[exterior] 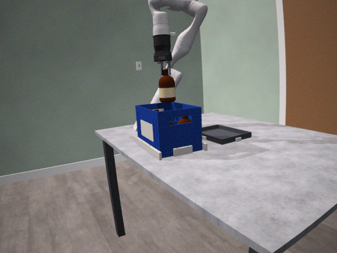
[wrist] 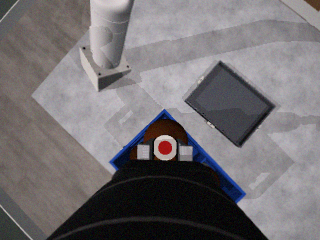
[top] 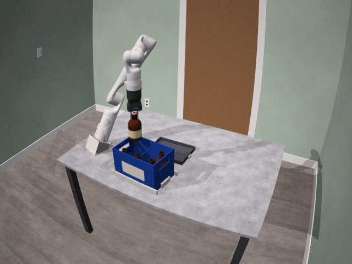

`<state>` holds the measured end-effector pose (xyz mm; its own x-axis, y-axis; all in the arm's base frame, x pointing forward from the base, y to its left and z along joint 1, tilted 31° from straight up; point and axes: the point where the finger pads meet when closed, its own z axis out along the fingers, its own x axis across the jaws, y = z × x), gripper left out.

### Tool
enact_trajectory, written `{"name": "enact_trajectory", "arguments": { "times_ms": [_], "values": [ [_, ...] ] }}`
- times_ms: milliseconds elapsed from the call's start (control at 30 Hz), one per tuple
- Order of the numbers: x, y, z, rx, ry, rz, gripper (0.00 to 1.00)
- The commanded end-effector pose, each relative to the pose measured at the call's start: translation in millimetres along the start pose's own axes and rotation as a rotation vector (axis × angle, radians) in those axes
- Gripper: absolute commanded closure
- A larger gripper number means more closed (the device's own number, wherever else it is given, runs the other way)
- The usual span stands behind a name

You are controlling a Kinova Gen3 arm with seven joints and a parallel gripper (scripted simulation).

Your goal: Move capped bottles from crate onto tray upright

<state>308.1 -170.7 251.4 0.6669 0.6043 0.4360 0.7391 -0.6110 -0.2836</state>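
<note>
My claw (exterior: 165,70) is clamped on the capped bottle's (exterior: 166,89) neck; its base barely clears the crate (exterior: 174,130), so swinging toward the tray (exterior: 227,134) now could snag the rim.

Top view high and far, angled down over the grey marbled table (top: 198,181), exterior view low at table-edge height, side-on, wrist view straight down, near, all sharing the blue plastic crate (top: 143,164) and dark flat tray (wrist: 230,102)

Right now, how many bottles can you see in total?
5. One capped bottle hangs from the gripper above the crate. Four necks show inside. The walls may hide others.
</note>
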Motion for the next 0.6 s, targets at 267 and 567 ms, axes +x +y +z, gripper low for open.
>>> {"name": "enact_trajectory", "arguments": {
  "times_ms": [267, 567],
  "values": [
    [35.4, -2.7, -5.3, -0.003, -0.001, 0.0, 1.0],
    [44.8, -5.4, -4.7, -0.003, -0.003, 0.005, 1.0]
  ]
}}
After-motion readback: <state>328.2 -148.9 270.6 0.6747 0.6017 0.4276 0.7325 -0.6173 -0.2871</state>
